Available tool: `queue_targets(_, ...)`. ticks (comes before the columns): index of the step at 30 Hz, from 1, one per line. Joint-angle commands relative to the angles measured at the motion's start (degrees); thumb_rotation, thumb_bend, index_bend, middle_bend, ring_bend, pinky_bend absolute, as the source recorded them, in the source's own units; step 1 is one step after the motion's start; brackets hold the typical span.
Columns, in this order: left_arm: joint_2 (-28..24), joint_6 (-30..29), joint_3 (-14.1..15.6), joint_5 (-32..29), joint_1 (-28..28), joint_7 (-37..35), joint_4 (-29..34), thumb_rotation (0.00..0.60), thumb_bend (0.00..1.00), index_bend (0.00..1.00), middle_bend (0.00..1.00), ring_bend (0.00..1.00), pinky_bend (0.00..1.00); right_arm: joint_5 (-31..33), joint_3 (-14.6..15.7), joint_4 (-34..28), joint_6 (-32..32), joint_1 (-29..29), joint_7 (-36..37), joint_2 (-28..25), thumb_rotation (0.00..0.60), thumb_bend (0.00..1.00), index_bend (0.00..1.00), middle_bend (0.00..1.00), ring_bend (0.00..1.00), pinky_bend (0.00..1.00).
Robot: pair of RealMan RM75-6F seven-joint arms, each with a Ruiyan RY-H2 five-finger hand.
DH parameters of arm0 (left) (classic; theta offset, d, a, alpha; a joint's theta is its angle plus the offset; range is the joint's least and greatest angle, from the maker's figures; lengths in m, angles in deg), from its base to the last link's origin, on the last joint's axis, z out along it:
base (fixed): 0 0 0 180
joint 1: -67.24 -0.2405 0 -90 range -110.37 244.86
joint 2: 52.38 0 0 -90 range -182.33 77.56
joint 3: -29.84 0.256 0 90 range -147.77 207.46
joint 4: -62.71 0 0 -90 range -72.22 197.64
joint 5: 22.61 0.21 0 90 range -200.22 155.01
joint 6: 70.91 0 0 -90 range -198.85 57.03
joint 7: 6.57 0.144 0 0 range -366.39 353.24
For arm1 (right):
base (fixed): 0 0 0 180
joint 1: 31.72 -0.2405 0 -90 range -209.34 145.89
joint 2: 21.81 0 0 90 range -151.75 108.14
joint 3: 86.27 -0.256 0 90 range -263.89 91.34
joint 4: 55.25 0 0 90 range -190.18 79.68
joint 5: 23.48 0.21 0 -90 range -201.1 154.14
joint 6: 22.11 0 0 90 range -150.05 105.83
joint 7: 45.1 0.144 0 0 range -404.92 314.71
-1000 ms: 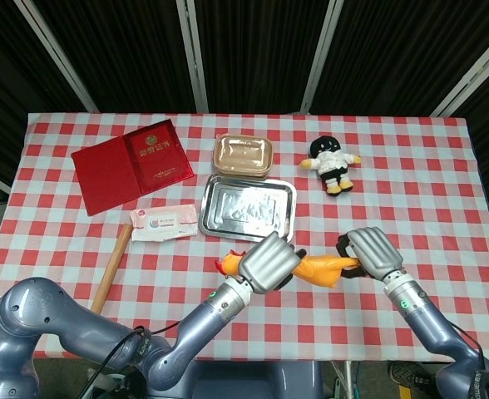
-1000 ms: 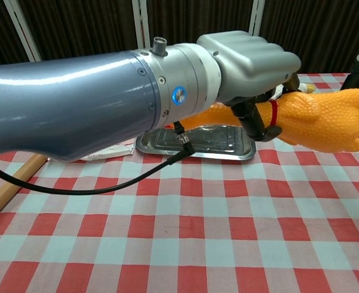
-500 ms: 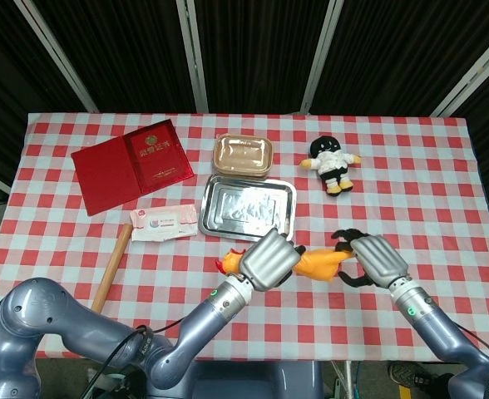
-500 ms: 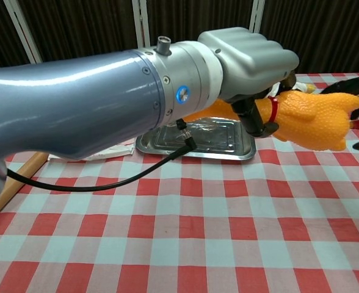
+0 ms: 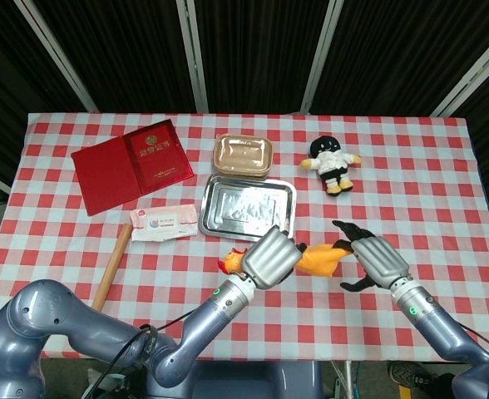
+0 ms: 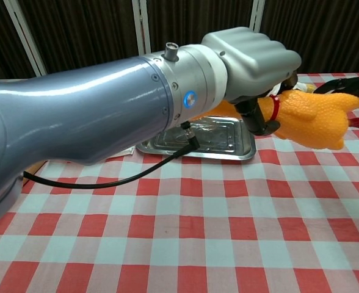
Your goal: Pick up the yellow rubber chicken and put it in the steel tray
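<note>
My left hand point(image 5: 271, 258) point(image 6: 253, 58) grips the yellow rubber chicken point(image 5: 321, 258) point(image 6: 308, 119) around its neck and holds it above the table. The chicken's body points right; its red comb point(image 5: 227, 264) shows left of my hand. The steel tray point(image 5: 249, 206) point(image 6: 204, 139) lies just behind the chicken and holds nothing. My right hand point(image 5: 377, 258) is beside the chicken's tail end with its fingers spread and nothing in them. Only its dark fingertips point(image 6: 350, 82) show at the right edge of the chest view.
A tan lidded box point(image 5: 244, 155) sits behind the tray. A red booklet point(image 5: 134, 165), a white packet point(image 5: 163, 221) and a wooden rolling pin point(image 5: 111, 268) lie to the left. A small plush doll point(image 5: 333, 164) lies at the back right.
My right hand has let go of the chicken's tail end and spread its fingers, drawing slightly away to the right. My left hand keeps hold of the chicken.
</note>
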Motion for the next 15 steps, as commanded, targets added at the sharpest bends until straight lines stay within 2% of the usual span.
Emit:
queue_targets(1,0.5,-0.3,0.0,0.6,0.0,0.0,-0.5,0.6,0.67,0.55,0.62,0.55,0.62,0.1,-0.1,0.2,0.0,-0.1,0.1,0.2,0.6,0.19,0.0,0.01,0.01,0.15)
queue_targets(9,1.7,-1.0,0.1,2.4,-0.1,0.3,-1.4,0.6,0.67,0.55,0.62,0.55,0.62,0.5,-0.2,0.0,0.1,-0.1,0.1,0.2,0.6,0.19,0.01,0.07,0.09,0.18)
queue_targets(11,2.1,-1.0,0.0,2.5,-0.2,0.3,-1.5,0.6,0.67,0.55,0.62,0.55,0.62,0.6,-0.3,0.1,0.5,0.0,0.0,0.3,0.6,0.19,0.08,0.12,0.14,0.22)
queue_targets(15,2.7,-1.1,0.0,3.3,-0.3,0.4,-1.8,0.6,0.67,0.55,0.62,0.55,0.62,1.1,-0.6,0.2,1.0,0.0,-0.2,0.7,0.6,0.2,0.29,0.29,0.31,0.34)
